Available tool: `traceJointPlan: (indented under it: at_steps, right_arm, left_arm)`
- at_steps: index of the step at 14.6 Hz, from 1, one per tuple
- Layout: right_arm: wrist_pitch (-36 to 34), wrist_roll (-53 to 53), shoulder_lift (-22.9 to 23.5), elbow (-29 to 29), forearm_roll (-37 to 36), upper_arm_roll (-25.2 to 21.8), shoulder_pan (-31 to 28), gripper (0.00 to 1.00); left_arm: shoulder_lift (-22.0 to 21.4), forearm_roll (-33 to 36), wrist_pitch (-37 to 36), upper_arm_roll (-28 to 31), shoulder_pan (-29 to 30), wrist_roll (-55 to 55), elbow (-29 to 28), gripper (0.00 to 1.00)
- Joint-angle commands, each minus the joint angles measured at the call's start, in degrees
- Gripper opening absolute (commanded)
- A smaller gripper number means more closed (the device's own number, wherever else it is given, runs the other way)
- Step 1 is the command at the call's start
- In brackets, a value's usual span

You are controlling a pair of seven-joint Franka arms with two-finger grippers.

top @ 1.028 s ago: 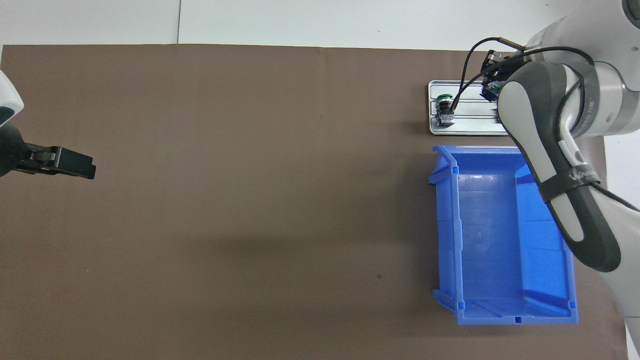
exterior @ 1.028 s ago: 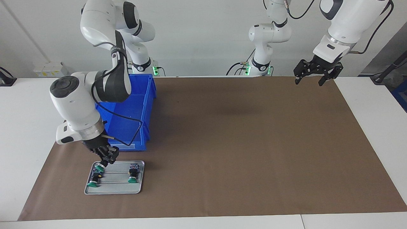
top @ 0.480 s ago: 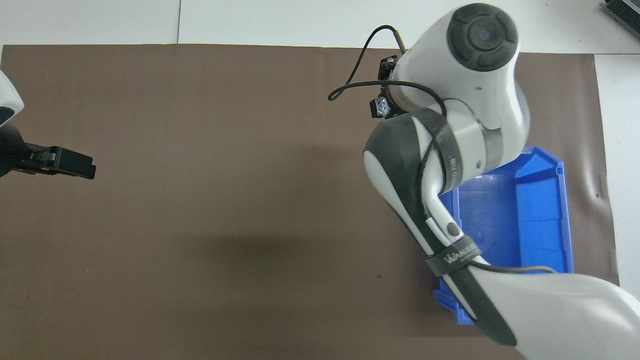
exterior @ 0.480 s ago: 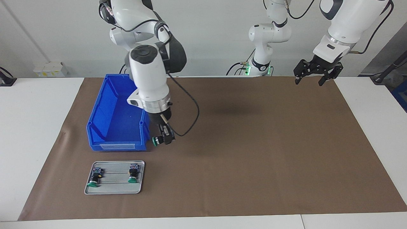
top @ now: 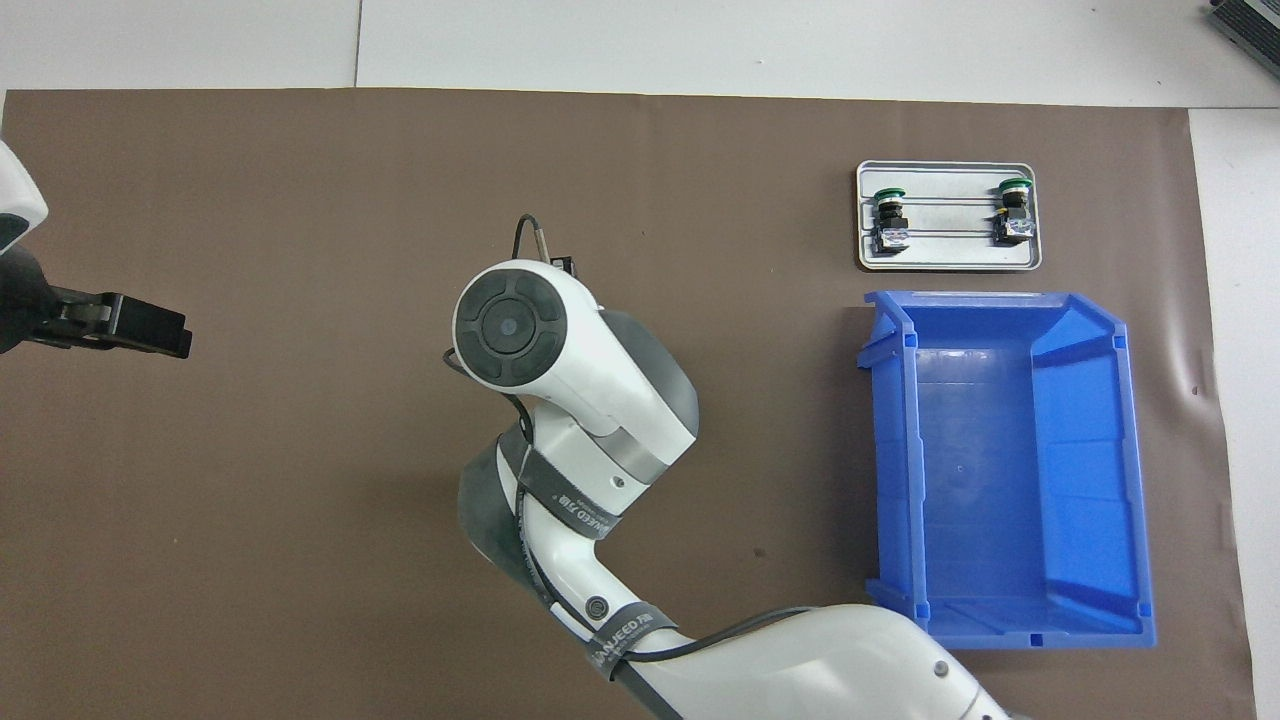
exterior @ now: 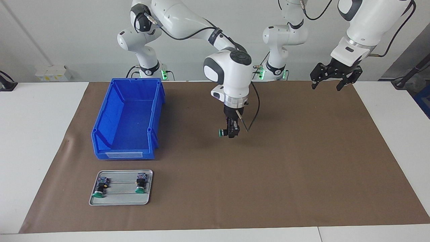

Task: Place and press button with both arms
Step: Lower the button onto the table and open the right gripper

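Right claw (exterior: 231, 131) clamped on one button (exterior: 224, 132), up in the air over the middle of the brown mat (exterior: 302, 161).

The blue bin (exterior: 129, 117) has nothing in it. The metal tray (exterior: 121, 198), farther from the robots than the bin at the right arm's end of the desk (exterior: 33, 141), holds two buttons (exterior: 99, 187) lying flat side by side, green caps pointing away from the robots. So three buttons total, one bin, one tray. The held button lies roughly level, long axis sideways, green cap toward the right arm's end. Left claw (exterior: 331, 82) hangs with fingers apart over the mat near the left arm's end, nothing in it, just waiting.
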Motion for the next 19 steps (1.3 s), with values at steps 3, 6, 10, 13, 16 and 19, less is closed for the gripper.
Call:
traceJointPlan:
  at_steps: [3,6,10,13,16,19]
  right_arm:
    - [5.3,8.1,5.5,4.4,-0.9,-0.2,3.0,0.00]
    - [8.7,8.2,5.8,2.2,-1.2,-0.2,5.6,0.00]
    - [9.6,9.4,7.5,1.9,-1.9,-0.3,7.3,0.00]
    - [9.7,10.2,7.6,0.7,-3.2,-0.4,8.2,0.00]
    - [10.4,11.9,7.7,0.2,-7.4,-0.3,8.8,1.00]
    - [9.2,11.5,6.7,0.6,-9.9,-0.3,9.0,1.00]
  left_arm:
    - [-1.5,0.4,-0.2,-0.1,0.3,0.4,-1.5,1.00]
    - [-1.5,0.4,-0.2,-0.1,0.3,0.4,-1.5,1.00]
    - [-1.5,0.4,-0.2,-0.1,0.3,0.4,-1.5,1.00]
    - [-1.5,0.4,-0.2,-0.1,0.3,0.4,-1.5,1.00]
    - [-1.5,0.4,-0.2,-0.1,0.3,0.4,-1.5,1.00]
    - [-1.5,0.4,-0.2,-0.1,0.3,0.4,-1.5,1.00]
